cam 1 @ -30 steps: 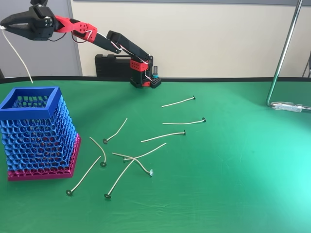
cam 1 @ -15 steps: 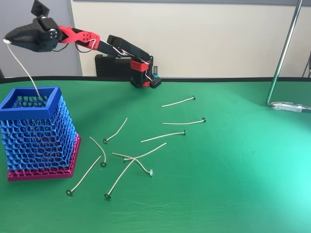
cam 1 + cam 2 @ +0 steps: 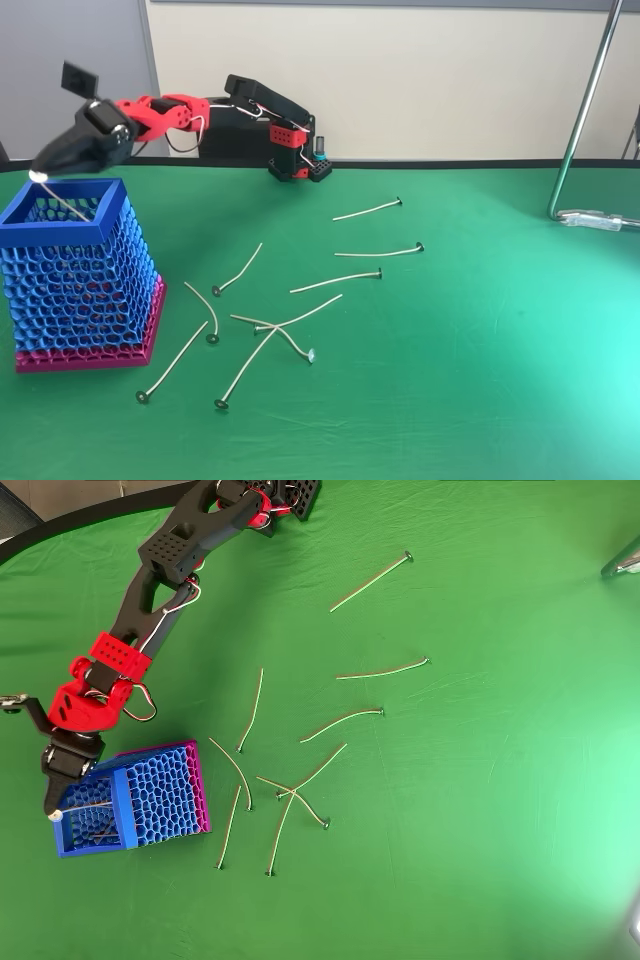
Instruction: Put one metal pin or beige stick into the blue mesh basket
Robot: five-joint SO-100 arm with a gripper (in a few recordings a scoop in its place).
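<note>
The blue mesh basket [image 3: 60, 228] with a magenta base stands at the left of the green table and shows again in the overhead view [image 3: 95, 846]. My gripper [image 3: 42, 172] hangs just above the basket's far left rim, pointing sideways, and is shut on one end of a beige stick [image 3: 68, 200]. The stick slants down from the fingertips into the basket's opening. From overhead the gripper [image 3: 55, 806] is over the basket's left edge, with the stick [image 3: 90, 807] lying across the inside. Several more beige sticks [image 3: 336, 282] lie scattered on the cloth to the right [image 3: 342, 723].
The arm's base [image 3: 295, 150] stands at the back edge of the table, in front of a black case [image 3: 225, 135]. A metal stand pole [image 3: 580, 120] with a clamp foot [image 3: 598, 220] rises at the far right. The loose sticks lie between basket and table centre.
My gripper came down and slightly right from high above the basket to just over its rim. The held stick went from hanging behind the basket to reaching inside it.
</note>
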